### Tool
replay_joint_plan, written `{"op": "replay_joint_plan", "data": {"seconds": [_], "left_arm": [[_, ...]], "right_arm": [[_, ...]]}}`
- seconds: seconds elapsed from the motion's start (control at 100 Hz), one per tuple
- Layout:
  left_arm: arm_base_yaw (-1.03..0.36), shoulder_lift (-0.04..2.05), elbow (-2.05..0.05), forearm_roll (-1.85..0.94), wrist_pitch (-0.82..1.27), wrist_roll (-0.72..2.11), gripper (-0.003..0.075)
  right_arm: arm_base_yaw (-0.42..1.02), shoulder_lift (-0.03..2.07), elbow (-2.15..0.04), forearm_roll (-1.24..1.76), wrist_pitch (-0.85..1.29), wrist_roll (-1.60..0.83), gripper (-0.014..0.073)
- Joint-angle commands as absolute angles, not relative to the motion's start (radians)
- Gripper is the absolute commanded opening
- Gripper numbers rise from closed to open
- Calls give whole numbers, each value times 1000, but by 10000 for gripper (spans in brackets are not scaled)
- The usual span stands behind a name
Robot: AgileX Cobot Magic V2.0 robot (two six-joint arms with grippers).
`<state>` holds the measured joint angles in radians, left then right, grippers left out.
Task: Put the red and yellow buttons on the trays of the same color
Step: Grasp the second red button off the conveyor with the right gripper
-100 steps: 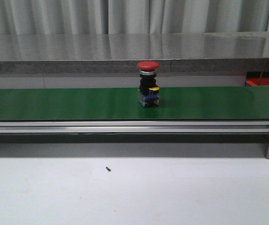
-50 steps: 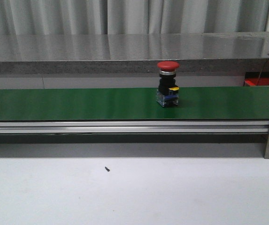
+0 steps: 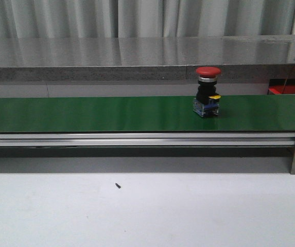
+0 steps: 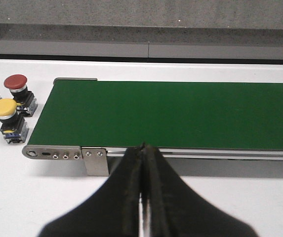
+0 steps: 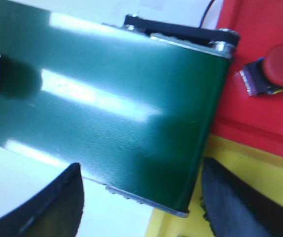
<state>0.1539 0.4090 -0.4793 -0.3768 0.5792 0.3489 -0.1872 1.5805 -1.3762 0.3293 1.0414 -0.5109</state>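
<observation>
On the green conveyor belt (image 3: 85, 113) the upright red button (image 3: 207, 92) was carried toward the right gripper (image 5: 141, 197), held spread over the belt's end, while the left gripper (image 4: 142, 163) was kept pressed together, farther off.

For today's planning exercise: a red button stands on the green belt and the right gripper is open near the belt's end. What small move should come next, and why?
Probably hold the open right gripper over the belt's end and wait. The red button stands upright on the green belt, right of centre, short of that end. The red tray beside it already holds one red button.
</observation>
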Motion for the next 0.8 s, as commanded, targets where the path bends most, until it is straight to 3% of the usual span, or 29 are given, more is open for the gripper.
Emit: {"op": "replay_joint_plan", "data": {"seconds": [0.0, 0.37, 0.79], "left_arm": [[147, 412, -504, -398, 507, 352, -20], [147, 412, -504, -398, 507, 352, -20], [147, 412, -504, -398, 507, 352, -20]], "right_arm": [[-140, 1512, -1341, 361, 992, -523, 509], [65, 1514, -1294, 360, 853, -527, 509], [96, 1587, -1305, 362, 791, -527, 509]]}}
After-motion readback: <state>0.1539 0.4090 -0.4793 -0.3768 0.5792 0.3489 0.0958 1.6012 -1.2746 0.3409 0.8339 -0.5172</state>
